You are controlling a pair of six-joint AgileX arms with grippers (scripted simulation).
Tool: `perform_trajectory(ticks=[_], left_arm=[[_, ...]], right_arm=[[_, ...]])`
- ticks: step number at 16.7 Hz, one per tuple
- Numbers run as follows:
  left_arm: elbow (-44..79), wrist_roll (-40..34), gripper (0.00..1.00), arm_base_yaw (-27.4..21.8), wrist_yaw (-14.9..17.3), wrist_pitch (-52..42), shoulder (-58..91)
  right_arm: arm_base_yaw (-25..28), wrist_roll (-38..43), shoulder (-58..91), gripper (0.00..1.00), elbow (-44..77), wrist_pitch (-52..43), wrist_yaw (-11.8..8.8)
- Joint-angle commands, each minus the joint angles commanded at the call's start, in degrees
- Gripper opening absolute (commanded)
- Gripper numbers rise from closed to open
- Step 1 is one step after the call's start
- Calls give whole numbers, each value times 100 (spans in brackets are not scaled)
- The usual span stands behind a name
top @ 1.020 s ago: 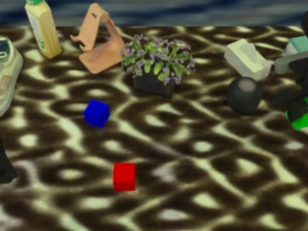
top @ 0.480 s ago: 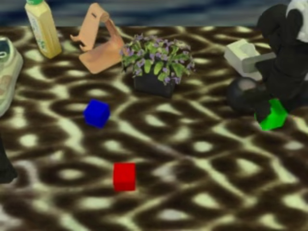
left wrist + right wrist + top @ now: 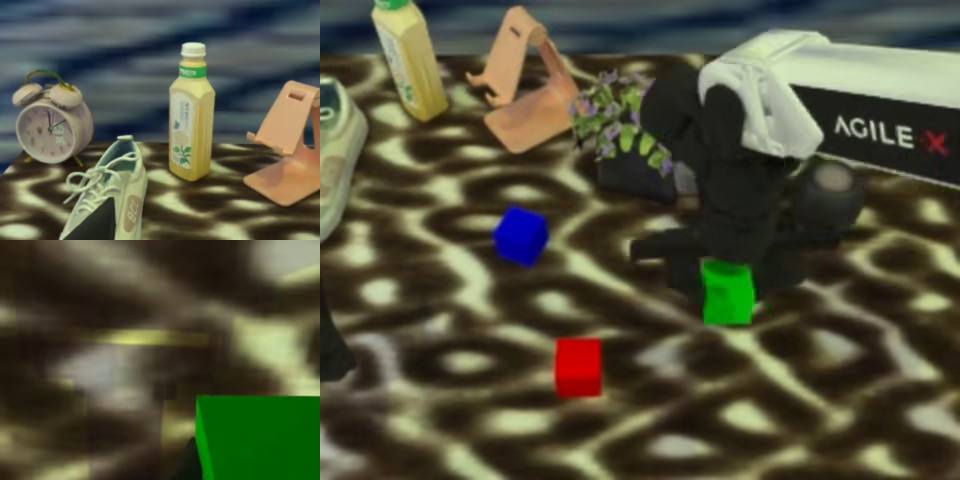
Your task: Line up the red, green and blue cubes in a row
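While the right gripper [image 3: 728,285] clamps the green cube [image 3: 728,292] near mid-tabletop, the red cube [image 3: 578,366] and blue cube [image 3: 521,236] sit apart to its left. Whether the parked left gripper is open, I cannot tell.

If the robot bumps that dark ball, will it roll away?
Probably, yes: the dark ball looks round all over, so a nudge could send it rolling. The right claw holding the green cube is close by, so a bump seems possible.

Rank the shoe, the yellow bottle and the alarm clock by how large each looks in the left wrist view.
1. Shoe, largest, though nearest the camera and cut off by the frame.
2. Yellow bottle.
3. Alarm clock, smallest, though it stands farthest back.
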Motion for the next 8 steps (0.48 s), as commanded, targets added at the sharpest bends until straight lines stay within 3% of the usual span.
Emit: perform_trajectory(ticks=[4, 8], left_arm=[[0, 0, 100, 0, 0, 0, 0], [0, 0, 100, 0, 0, 0, 0]], right_arm=[[807, 1048, -48, 0, 160, -66, 34], [946, 1207, -73, 0, 181, -68, 43]])
